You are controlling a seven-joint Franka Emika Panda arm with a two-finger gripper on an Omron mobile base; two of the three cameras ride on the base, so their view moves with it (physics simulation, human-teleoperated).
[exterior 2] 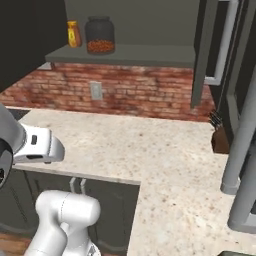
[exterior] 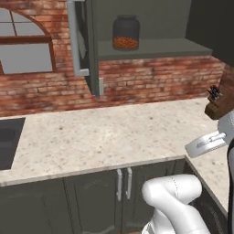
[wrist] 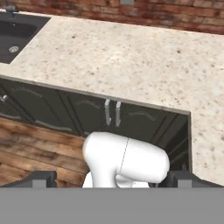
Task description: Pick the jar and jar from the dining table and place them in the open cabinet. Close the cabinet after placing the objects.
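Arched window (exterior: 25,43) set in brick wall (exterior: 146,80); dark sink (wrist: 17,37) recessed at left; knife block (exterior 2: 219,134) near corner; wall outlet (exterior 2: 95,90).

A jar (exterior 2: 100,35) stands on the cabinet (exterior 2: 130,54) shelf — a bottle (exterior 2: 74,34) just left — above the dining table (exterior 2: 150,150).

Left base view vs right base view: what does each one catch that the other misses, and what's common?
Left base only: an arched window in the brick wall, and the dark sink at the counter's left edge.

Right base only: a small orange bottle on the shelf beside the jar, and a wall outlet on the brick.

Shared: the open cabinet, with the clear jar of orange-red granules standing on its shelf, the speckled counter, the brick backsplash, the knife block, and the dark base cabinets below.
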